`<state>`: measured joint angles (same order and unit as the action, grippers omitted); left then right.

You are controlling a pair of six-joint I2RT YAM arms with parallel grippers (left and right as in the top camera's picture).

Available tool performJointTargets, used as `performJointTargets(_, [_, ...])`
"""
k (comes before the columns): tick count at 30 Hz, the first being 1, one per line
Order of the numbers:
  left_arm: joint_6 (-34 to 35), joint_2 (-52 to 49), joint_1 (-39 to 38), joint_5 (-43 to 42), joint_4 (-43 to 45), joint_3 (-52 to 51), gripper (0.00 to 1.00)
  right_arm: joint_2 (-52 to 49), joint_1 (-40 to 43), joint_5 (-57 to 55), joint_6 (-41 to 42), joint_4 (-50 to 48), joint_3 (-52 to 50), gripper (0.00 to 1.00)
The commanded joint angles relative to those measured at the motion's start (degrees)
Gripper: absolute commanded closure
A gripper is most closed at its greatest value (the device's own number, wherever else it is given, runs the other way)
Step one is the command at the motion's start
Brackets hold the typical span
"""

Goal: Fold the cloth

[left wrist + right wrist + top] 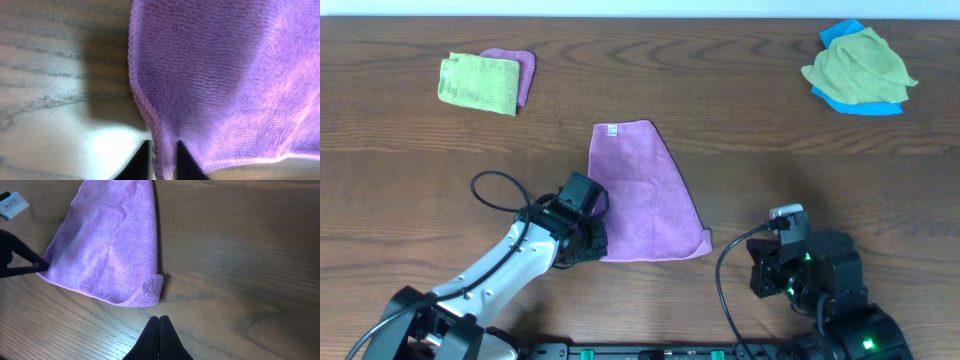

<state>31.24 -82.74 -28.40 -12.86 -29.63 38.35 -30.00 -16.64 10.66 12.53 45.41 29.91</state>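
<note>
Left gripper (163, 150) sits at the near-left corner of the cloth (645, 195). Its fingers are at a narrow gap with the stitched hem running between them, and are opening around that edge. Right gripper (159, 330) has its fingers pressed together on nothing and hangs over bare table (750, 130) just short of the cloth's near-right corner.

The cloth lies flat at mid-table, between the two arms, as a tapering panel with its white label (611, 130) at the far-left corner. The outline suggests at least one fold is made.

Handling, as a judgement: the fabric is light, soft and limp, with a fuzzy pile that should grip rather than slide. It will sag from any single hold. Hemmed corners are the soundest places to take it. The near-right corner is curled over (150, 287) and offers a raised lip.

Well apart at the far side lie a lime-green cloth (478, 82) and a green-on-blue pile (860, 68).
</note>
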Motion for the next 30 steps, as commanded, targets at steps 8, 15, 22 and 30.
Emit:
performJointTargets(8, [-0.3,1.0,-0.1,2.8,0.3,1.2,0.05,0.0,-0.3,-0.1,-0.8,-0.2,0.3,0.99])
performJointTargets(15, [-8.2,3.1,-0.1,2.5,2.5,12.0,0.05,-1.8,-0.2,-0.4,-1.1,-4.4,0.3,0.99])
performJointTargets(22, [-13.6,1.7,6.4,-0.4,6.8,18.1,0.05,-17.8,-0.3,-2.1,-1.5,-19.5,1.9,0.99])
performJointTargets(30, [-13.7,-4.6,7.3,-4.5,6.1,18.1,0.72,-33.1,-0.3,0.0,-4.1,-24.5,9.9,0.99])
